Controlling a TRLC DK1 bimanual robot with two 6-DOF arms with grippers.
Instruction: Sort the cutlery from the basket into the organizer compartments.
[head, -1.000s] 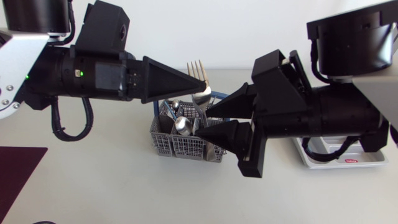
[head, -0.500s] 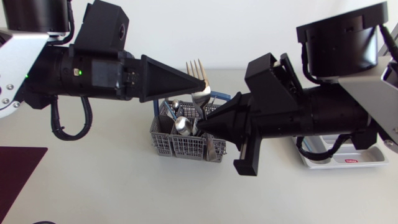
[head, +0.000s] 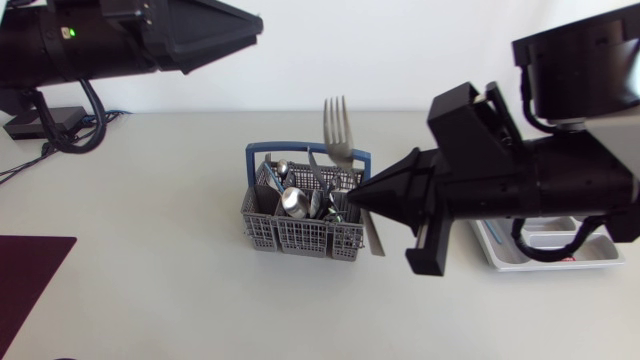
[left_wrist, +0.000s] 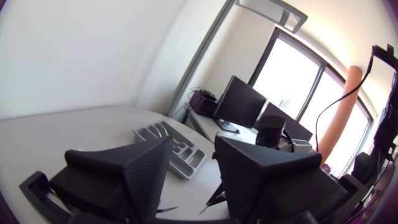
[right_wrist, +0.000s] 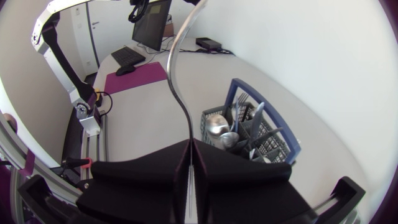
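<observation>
The right gripper (head: 356, 197) holds a silver fork (head: 337, 125) close by the right end of the grey, blue-handled basket (head: 298, 238). Its fingers are clamped on the fork's handle, the tines pointing away from them. Spoons (head: 293, 200) and other cutlery stand in the basket on the pale worktop (head: 150, 200). The left gripper (head: 255, 24) hangs over the worktop's far left, its fingers (left_wrist: 149, 165) apart with nothing between them. The organizer (head: 497, 250) lies at the right, partly hidden beneath the right arm.
</observation>
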